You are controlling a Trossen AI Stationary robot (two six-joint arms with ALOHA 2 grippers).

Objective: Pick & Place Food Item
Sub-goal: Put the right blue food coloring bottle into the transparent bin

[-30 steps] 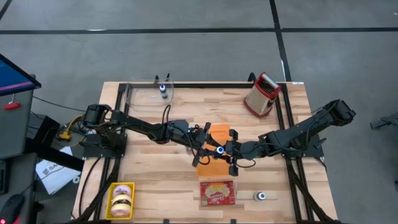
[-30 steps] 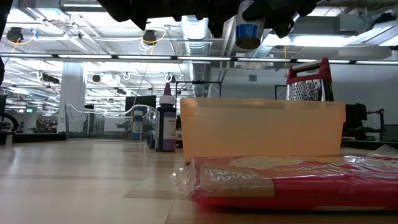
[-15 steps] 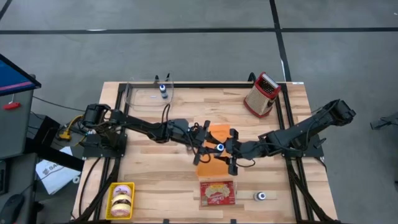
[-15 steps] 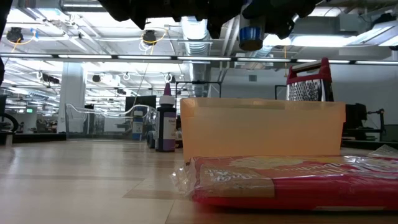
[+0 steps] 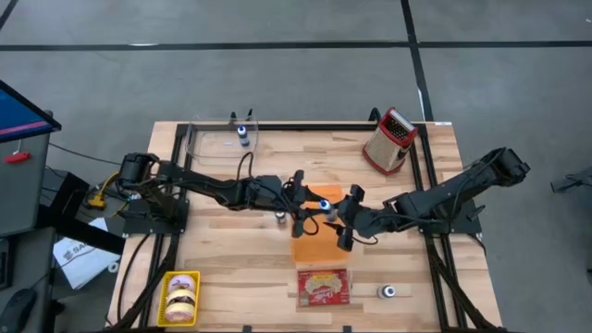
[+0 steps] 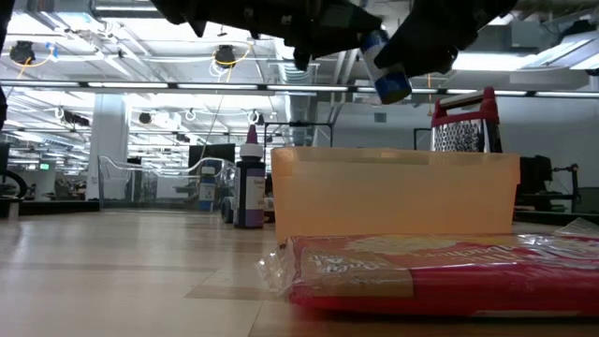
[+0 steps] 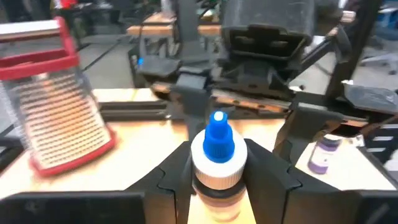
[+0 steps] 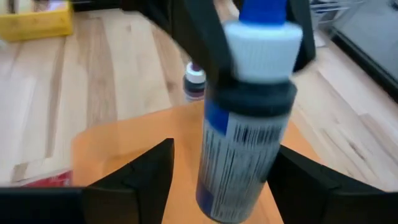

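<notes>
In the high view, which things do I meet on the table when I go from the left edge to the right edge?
Yellow tray of doughnuts → clear container → orange bin → small jar. The red packet, the blue-capped bottle and the grater overlap these in left-right position, so I leave them out.

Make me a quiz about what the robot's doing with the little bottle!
1. True or false: the right fingers are gripping the bottle.
2. What sits right under the bottle? A) the grater B) the orange bin C) the red packet
3. Fill in: the bottle's cap is ____.

Key:
1. False. The left fingers hold it; the right fingers are spread open on either side.
2. B, the orange bin.
3. Blue.
</notes>
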